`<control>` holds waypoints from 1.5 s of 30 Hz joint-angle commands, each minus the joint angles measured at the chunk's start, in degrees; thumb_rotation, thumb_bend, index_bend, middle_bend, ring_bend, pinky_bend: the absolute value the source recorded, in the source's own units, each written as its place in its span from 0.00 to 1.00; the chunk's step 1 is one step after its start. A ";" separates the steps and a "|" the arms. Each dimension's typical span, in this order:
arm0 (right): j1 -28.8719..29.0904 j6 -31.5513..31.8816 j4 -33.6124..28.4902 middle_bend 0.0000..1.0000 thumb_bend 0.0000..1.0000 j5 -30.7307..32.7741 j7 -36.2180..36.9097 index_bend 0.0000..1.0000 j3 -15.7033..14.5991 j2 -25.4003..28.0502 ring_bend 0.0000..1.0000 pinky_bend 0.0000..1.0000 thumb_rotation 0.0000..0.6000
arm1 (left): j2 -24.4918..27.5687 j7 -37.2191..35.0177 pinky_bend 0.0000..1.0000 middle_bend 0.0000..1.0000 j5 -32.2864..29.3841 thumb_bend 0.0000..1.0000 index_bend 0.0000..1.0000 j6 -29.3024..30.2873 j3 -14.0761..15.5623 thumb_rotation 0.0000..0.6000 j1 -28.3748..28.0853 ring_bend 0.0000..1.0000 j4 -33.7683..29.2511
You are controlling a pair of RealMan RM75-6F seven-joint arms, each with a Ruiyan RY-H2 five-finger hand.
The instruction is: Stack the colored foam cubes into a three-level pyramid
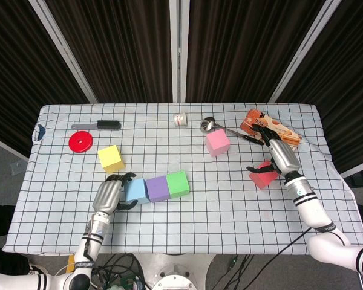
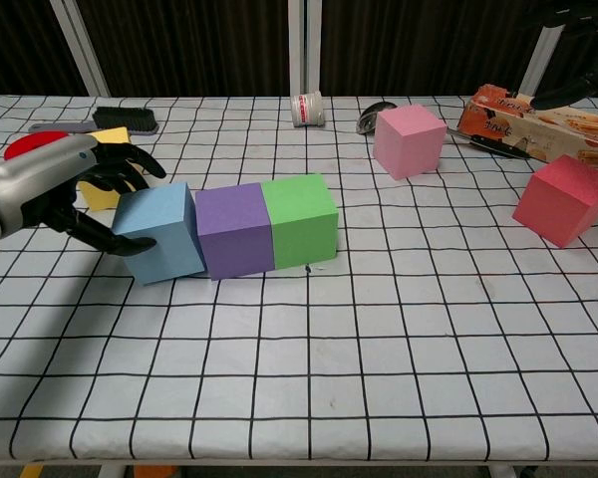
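A light blue foam cube, a purple foam cube and a green foam cube sit in a touching row. The left hand pushes the blue one. The right hand hovers above a red foam cube.

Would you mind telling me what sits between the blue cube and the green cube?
The purple cube, pressed between the blue cube and the green cube, clearest in the chest view.

Readable text: none.
The printing on the orange snack box is too blurred to make out.
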 commanded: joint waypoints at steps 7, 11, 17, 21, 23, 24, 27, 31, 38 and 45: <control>-0.64 0.12 0.26 0.11 0.04 -0.51 1.21 0.00 -0.17 0.42 0.00 0.00 1.00 | -1.44 0.06 0.17 0.61 0.94 0.26 0.24 -0.68 -0.25 1.00 -0.78 0.27 1.84; -0.95 0.12 0.51 0.11 0.04 -0.86 1.96 0.00 -0.29 0.64 0.00 0.00 1.00 | -2.02 -0.30 0.17 0.61 1.75 0.26 0.24 -1.57 -0.25 1.00 -1.37 0.27 2.71; -1.37 0.15 0.88 0.11 0.04 -1.10 2.80 0.00 -0.40 0.87 0.00 0.00 1.00 | -2.84 -0.49 0.17 0.61 3.19 0.26 0.24 -2.76 -0.13 1.00 -2.33 0.27 4.35; -1.53 0.17 1.02 0.11 0.04 -1.14 3.07 0.00 -0.38 1.04 0.00 0.00 1.00 | -3.13 -0.81 0.17 0.61 3.74 0.26 0.24 -3.64 -0.30 1.00 -2.94 0.27 5.37; -1.61 0.20 1.07 0.11 0.04 -1.12 3.12 0.00 -0.38 1.07 0.00 0.00 1.00 | -3.14 -0.98 0.17 0.61 3.90 0.26 0.24 -4.14 -0.39 1.00 -3.23 0.27 5.72; -1.66 0.20 1.11 0.11 0.04 -1.07 3.14 0.00 -0.38 1.09 0.00 0.00 1.00 | -3.09 -1.11 0.17 0.61 4.00 0.26 0.24 -4.48 -0.46 1.00 -3.42 0.27 5.90; -1.70 0.07 1.27 0.11 0.04 -0.92 3.20 0.00 -0.37 1.09 0.00 0.00 1.00 | -2.95 -1.40 0.17 0.62 4.35 0.27 0.24 -5.07 -0.63 1.00 -3.83 0.27 6.27; -1.70 -0.06 1.39 0.11 0.04 -0.84 3.27 0.00 -0.32 1.03 0.00 0.00 1.00 | -3.05 -1.86 0.17 0.62 4.77 0.27 0.24 -5.51 -0.85 1.00 -4.24 0.27 6.81; -1.75 -0.16 1.47 0.11 0.04 -0.84 3.33 0.00 -0.31 1.01 0.00 0.00 1.00 | -3.09 -2.05 0.17 0.61 5.27 0.27 0.24 -6.49 -0.72 1.00 -4.93 0.27 7.53; -2.02 -0.09 1.55 0.11 0.04 -0.83 3.42 0.00 -0.39 1.10 0.00 0.00 1.00 | -3.27 -2.52 0.16 0.61 5.71 0.28 0.24 -7.05 -0.50 1.00 -5.30 0.27 8.62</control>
